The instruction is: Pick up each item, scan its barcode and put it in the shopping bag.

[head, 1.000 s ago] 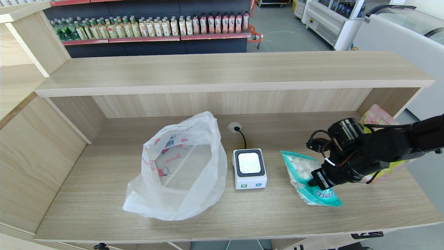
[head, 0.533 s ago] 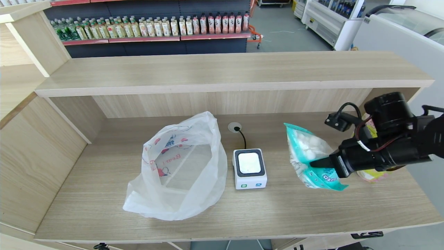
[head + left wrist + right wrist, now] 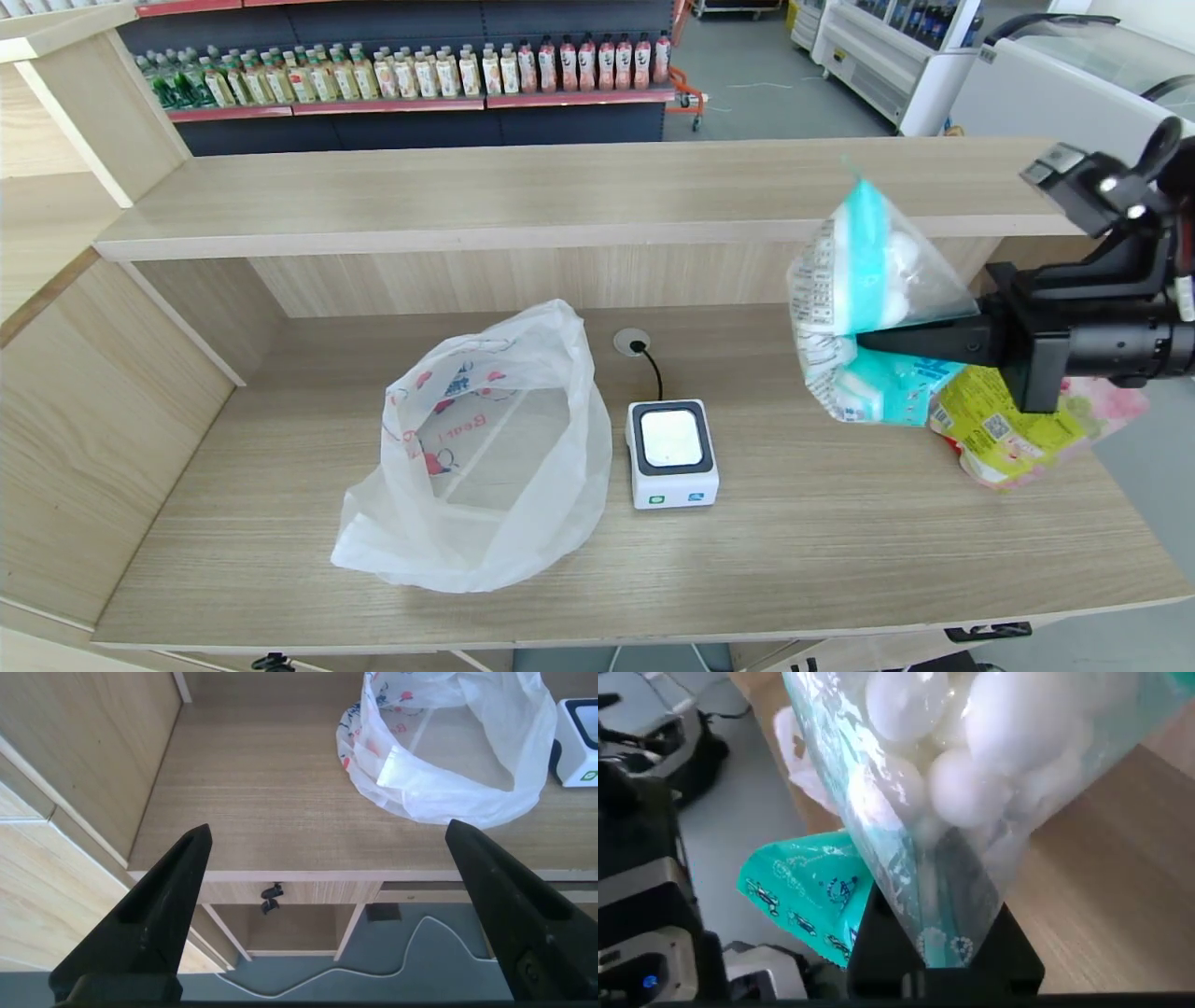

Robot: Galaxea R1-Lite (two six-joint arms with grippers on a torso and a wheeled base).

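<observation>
My right gripper is shut on a teal and clear bag of white balls, held high above the right side of the counter, right of the scanner. In the right wrist view the bag of white balls hangs pinched between the black fingers. The white barcode scanner sits mid-counter with its window facing up. The white plastic shopping bag lies open to its left. My left gripper stands open off the counter's front left edge, with the shopping bag beyond it.
A yellow and pink snack packet lies at the counter's right end, under my right arm. A raised wooden shelf runs along the back, and a wooden side wall closes the left. The scanner cable runs to a hole behind it.
My right gripper has lifted the bag of white balls off the counter and swung it up and to the right, uncovering the snack packet. The left arm has not visibly moved.
</observation>
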